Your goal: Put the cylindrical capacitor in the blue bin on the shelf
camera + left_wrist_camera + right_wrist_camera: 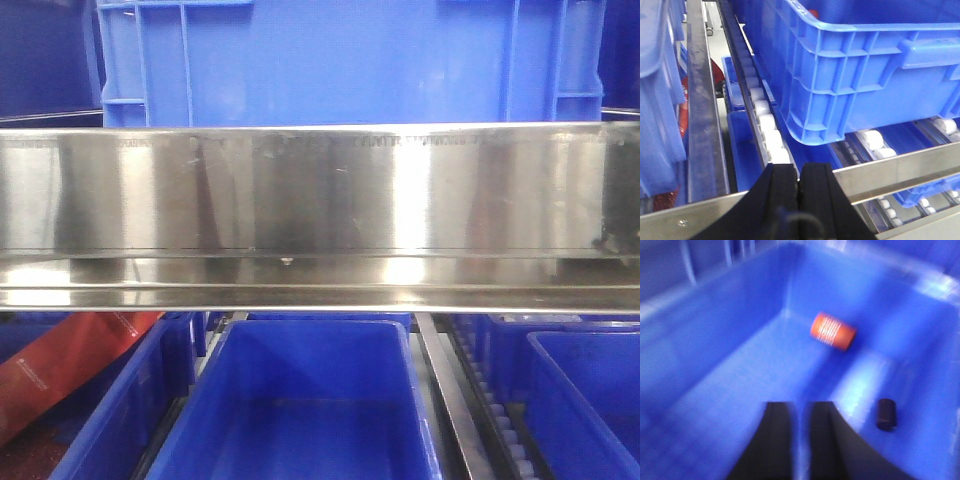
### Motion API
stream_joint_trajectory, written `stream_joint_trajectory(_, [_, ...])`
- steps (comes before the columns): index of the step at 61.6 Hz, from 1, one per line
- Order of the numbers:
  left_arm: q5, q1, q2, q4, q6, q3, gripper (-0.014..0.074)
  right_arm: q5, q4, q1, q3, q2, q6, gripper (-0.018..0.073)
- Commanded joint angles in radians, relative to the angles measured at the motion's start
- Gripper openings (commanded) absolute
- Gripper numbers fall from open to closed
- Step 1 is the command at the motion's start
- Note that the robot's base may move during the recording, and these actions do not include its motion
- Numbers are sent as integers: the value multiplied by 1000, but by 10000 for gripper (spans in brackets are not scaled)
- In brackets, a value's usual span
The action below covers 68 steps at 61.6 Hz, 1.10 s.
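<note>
Cylindrical capacitor (885,414) on its side

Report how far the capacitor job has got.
Done, by the look of it: the small dark capacitor lies on the floor of a blue bin, near an orange can. The right pincer hangs above the floor, slightly parted and empty. The left pincer is shut by the steel shelf rail. Left: withdrawing the right arm.

Blue moulded plastic bin (740,365); orange cylindrical can (833,331) with white stripe markings; small dark cylindrical capacitor (885,414); polished silver stainless-steel shelf rail (320,190); white rollers (767,125); red sheet (60,370).
</note>
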Motion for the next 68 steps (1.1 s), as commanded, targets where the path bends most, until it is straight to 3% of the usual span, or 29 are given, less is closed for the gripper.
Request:
stream_joint_trajectory(1, [-47,5,-7,22,-9,-2,-111,-63,-17,-1,104,-105,2,-160])
stream_joint_trajectory(23, [-152,5,-7,68,-9,-2,-111,-477,-17,-1,733,-608,2,-160])
stream_joint_trajectory(38, [-152,5,-7,83,-9,-2,-111,-551,-17,-1,1050,-911,2,-160])
stream_joint_trajectory(50, [-152,5,-7,85,-9,-2,-111,-564,-17,-1,1190,-1092,2,-160])
stream_joint_trajectory(68, [-152,5,-7,85,-9,-2,-111,-574,-17,-1,1203,-1124,2,-160])
